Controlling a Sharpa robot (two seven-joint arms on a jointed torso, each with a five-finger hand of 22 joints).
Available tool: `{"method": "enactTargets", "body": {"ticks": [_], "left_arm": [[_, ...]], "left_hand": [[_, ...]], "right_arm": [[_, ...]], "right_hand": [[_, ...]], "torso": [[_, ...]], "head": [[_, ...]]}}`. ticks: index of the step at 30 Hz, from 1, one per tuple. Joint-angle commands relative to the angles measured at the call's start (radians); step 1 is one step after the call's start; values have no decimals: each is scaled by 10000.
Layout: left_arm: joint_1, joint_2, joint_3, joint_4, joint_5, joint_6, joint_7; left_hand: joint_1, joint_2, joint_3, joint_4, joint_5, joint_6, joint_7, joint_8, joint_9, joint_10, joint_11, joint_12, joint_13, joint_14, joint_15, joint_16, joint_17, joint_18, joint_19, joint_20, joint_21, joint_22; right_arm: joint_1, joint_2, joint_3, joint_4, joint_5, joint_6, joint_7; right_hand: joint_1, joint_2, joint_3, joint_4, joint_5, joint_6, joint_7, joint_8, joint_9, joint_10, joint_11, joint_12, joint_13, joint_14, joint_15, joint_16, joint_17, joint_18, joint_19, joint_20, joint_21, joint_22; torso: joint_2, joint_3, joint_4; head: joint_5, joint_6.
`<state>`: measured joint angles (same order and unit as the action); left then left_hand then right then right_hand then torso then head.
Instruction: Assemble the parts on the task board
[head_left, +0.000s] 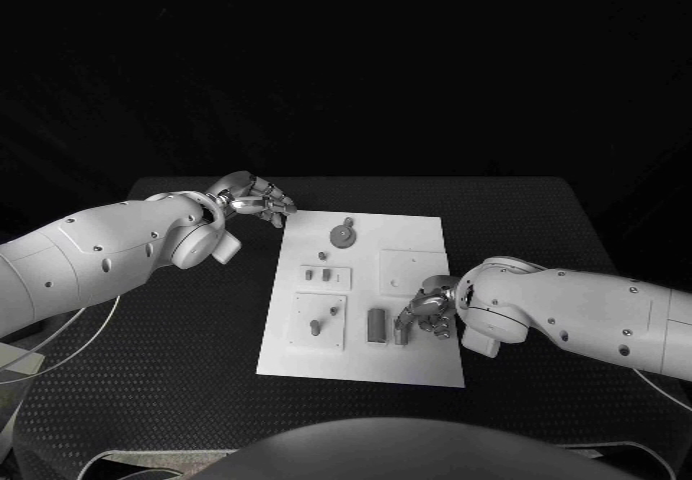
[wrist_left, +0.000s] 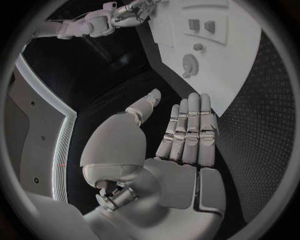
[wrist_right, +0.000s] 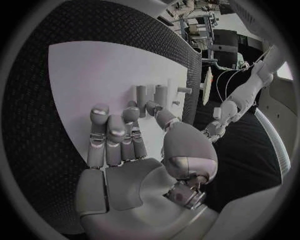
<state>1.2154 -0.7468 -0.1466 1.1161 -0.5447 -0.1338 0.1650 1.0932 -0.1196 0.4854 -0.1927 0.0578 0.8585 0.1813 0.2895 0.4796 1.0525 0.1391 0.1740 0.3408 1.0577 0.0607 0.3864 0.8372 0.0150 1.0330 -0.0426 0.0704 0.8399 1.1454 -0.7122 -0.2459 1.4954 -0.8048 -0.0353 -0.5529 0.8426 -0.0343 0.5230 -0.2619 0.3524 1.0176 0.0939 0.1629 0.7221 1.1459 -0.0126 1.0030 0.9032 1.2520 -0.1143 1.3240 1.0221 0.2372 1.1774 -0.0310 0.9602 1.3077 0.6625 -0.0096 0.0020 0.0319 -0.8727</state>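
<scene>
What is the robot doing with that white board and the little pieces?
It is putting small parts together on the white task board in the middle of the black table. The right hand is down over the board, with an upright grey part between its thumb and finger. The left hand hovers open off the board's far left corner, empty. A round part lies near that end of the board.

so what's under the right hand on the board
The right hand hovers over the task board with an upright grey bar between its thumb and finger. Its fingers cover the board beneath; whether another part sits there cannot be seen.
</scene>
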Motion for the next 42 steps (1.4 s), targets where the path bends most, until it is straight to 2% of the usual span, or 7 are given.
{"method": "enactTargets", "body": {"ticks": [1, 8, 14, 18, 30, 42], "left_arm": [[9, 4, 5, 19, -15, 113, 63], [9, 9, 4, 25, -15, 119, 61], [9, 1, 4, 22, -15, 116, 56], [9, -4, 4, 23, -15, 140, 46], [9, -5, 4, 17, -16, 146, 32], [8, 0, 4, 7, -16, 146, 39]], "left_hand": [[-68, 15, 0, 69, 54, -67, 6, 36, -12, -70, 16, 33, 13, 66, -23, -49, 15, -11, -65, 20, 13, -11], [-68, 16, 0, 71, 54, -68, 6, 37, -13, -73, 16, 36, 13, 67, -23, -53, 19, -11, -66, 21, 13, -12], [-68, 17, 0, 72, 54, -68, 7, 37, -14, -75, 16, 39, 14, 69, -23, -57, 23, -11, -66, 20, 13, -12], [-68, 17, -1, 73, 54, -69, 7, 37, -14, -76, 16, 41, 14, 70, -23, -59, 26, -11, -66, 20, 13, -12], [-77, 2, -9, 77, 49, -82, 12, 32, -19, -91, 20, 44, 13, 71, -22, -73, 37, -12, -70, 22, 11, -14], [-72, 0, -9, 76, 50, -92, 15, 28, -23, -102, 23, 47, 12, 74, -22, -82, 46, -11, -70, 20, 11, -14]], "right_arm": [[-33, 24, -16, 8, -216, 71, 112], [-35, 35, -15, 48, -203, -23, 179], [-35, 30, -15, 91, -196, 54, 272], [-37, 30, -15, 97, -197, 212, 354], [-42, 27, -15, 101, -146, 453, 516], [-43, -34, -15, 61, -166, 316, 563]], "right_hand": [[-110, 1, 53, 5, 13, -71, 78, -57, -12, -61, 17, 0, -3, -35, -22, -35, 16, 246, 15, -15, -49, 58], [-195, -63, 69, 65, 9, -79, 86, -56, -27, -68, 25, 10, 2, -38, -13, -39, 20, 246, 19, -16, -55, 59], [-394, -445, 138, 300, 7, -113, 94, -55, -65, -94, 35, 23, 4, -43, -5, -52, 27, 246, 29, -31, -81, 55], [-429, -605, 185, 380, 6, -153, 105, -65, -84, -123, 43, 22, 4, -56, 2, -63, 30, 246, 18, -42, -98, 56], [-477, -743, 262, 519, -2, -347, 172, -140, -145, -257, 107, -19, -11, -161, 61, -144, 17, 246, -76, -28, -175, 49], [-511, -771, 269, 580, -6, -395, 197, -153, -164, -301, 133, -26, -15, -195, 86, -170, 13, 246, -109, -14, -200, 49]], "torso": [[1, 3, 1], [2, 3, -2], [0, 2, -1], [0, 4, 2], [2, 6, -7], [1, 6, -2]], "head": [[8, 1], [18, 1], [15, 1], [11, 1], [11, 1], [-2, 1]]}}
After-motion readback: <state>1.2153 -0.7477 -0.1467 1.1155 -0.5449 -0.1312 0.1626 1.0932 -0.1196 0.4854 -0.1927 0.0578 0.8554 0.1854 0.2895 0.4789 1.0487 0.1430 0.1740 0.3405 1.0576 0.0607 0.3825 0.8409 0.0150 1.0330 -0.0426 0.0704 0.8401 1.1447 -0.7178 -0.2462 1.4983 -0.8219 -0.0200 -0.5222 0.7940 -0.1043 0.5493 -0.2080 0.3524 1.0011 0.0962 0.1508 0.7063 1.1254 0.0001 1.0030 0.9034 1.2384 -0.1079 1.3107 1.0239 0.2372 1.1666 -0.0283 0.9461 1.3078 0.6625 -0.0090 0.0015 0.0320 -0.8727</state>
